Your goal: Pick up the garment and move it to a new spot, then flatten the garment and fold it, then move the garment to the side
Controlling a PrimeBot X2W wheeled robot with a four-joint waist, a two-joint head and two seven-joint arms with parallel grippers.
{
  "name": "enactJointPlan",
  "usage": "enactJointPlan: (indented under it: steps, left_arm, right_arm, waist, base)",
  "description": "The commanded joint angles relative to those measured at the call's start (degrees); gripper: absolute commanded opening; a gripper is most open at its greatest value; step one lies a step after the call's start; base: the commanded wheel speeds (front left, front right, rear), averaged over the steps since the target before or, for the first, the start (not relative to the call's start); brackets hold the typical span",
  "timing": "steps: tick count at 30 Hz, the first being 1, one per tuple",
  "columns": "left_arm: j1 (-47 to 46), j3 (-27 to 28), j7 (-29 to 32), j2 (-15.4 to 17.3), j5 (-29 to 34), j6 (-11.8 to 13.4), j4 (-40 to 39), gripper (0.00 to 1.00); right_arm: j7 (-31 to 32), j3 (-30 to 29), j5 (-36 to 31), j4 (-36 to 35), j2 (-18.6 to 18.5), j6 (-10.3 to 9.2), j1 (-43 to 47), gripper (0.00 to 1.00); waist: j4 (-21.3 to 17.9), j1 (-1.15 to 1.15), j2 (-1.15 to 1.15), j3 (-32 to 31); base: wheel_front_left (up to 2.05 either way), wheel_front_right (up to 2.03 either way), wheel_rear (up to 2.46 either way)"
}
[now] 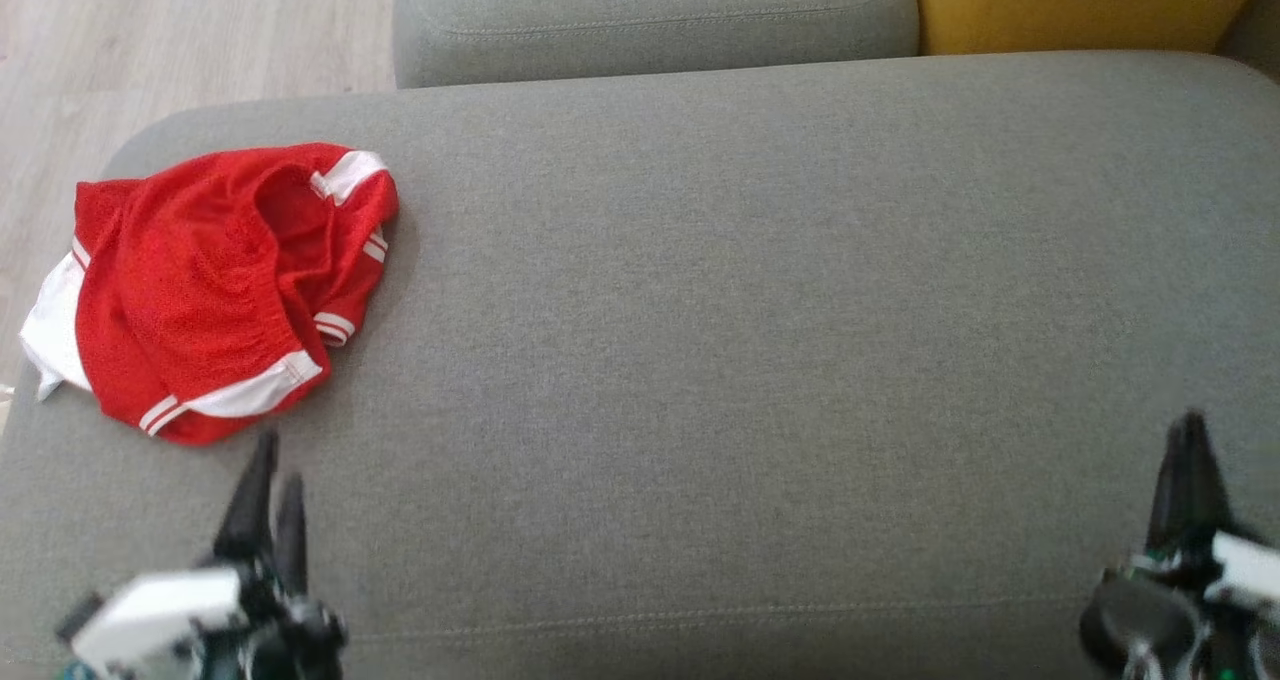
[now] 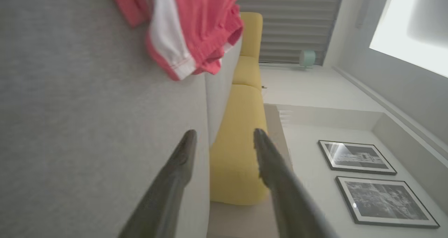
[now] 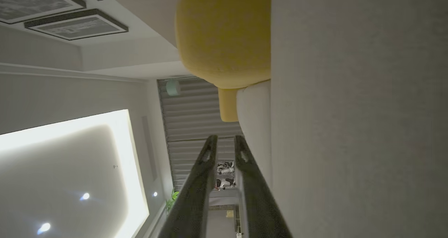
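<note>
Closest to the robot, the left gripper (image 1: pixel 278 460) hovers over the front of the grey seat cushion (image 1: pixel 750 310), its two dark fingers about half open with nothing between them. Across on the other side, the right gripper (image 1: pixel 1190 425) has its fingers parted by a narrow gap and is also empty. Just beyond the left gripper's tips lies the red garment (image 1: pixel 200 290) with white trim, crumpled in a heap at the cushion's left end, one white edge reaching the rim. Further back sit a grey back cushion (image 1: pixel 650 10), a yellow cushion (image 1: pixel 1080 0) beside it, and pale wooden floor (image 1: pixel 150 30).
</note>
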Motion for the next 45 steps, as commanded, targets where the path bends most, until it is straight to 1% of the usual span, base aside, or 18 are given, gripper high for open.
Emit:
enactJointPlan:
  steps: [1,9,14,22,29,37,45]
  left_arm:
    - [0.13,-0.12,-0.11,-0.04,0.06,0.00,0.05,1.00]
    - [0.16,-1.14,-1.31,0.02,1.05,-0.03,-0.90,1.00]
    - [0.24,-1.01,-2.16,0.06,3.28,-0.05,-1.60,1.00]
    - [0.24,-0.61,-3.49,0.11,11.01,0.26,-3.98,1.00]
    - [0.54,-1.79,-4.67,0.16,17.64,0.73,-6.36,1.00]
    - [0.78,-3.44,-6.01,0.22,25.01,1.58,-8.42,1.00]
    - [0.91,-4.78,-7.35,0.28,31.70,2.54,-9.99,1.00]
  right_arm:
    - [-0.10,0.21,0.01,0.07,0.02,0.00,0.06,1.00]
    - [-1.26,2.31,-0.39,-0.29,0.00,0.03,-0.32,1.00]
    - [-2.15,3.63,-2.20,-0.19,-0.03,0.05,-0.68,1.00]
    - [-3.49,4.51,-8.46,-0.94,-0.04,0.07,-0.94,1.00]
    - [-4.66,5.80,-15.36,-1.80,-0.06,0.10,-1.01,1.00]
    - [-6.00,8.83,-23.47,-2.71,-0.08,0.13,-1.28,1.00]
    - [-7.34,11.91,-29.32,-3.68,-0.10,0.15,-1.65,1.00]
  waist:
    - [0.00,0.00,0.00,0.04]
    - [-0.06,0.00,0.00,-0.04]
    - [-0.05,0.00,0.00,-0.10]
    - [0.10,0.00,0.00,-0.17]
    - [0.22,0.00,0.00,-0.32]
    - [0.37,0.00,0.00,-0.41]
    - [0.45,0.00,0.00,-0.54]
  base:
    - [0.00,0.00,0.00]
    - [0.00,0.00,0.00]
    - [0.00,0.00,0.00]
    - [0.00,0.00,0.00]
    - [0.00,0.00,0.00]
    - [0.00,0.00,0.00]
    - [0.00,0.00,0.00]
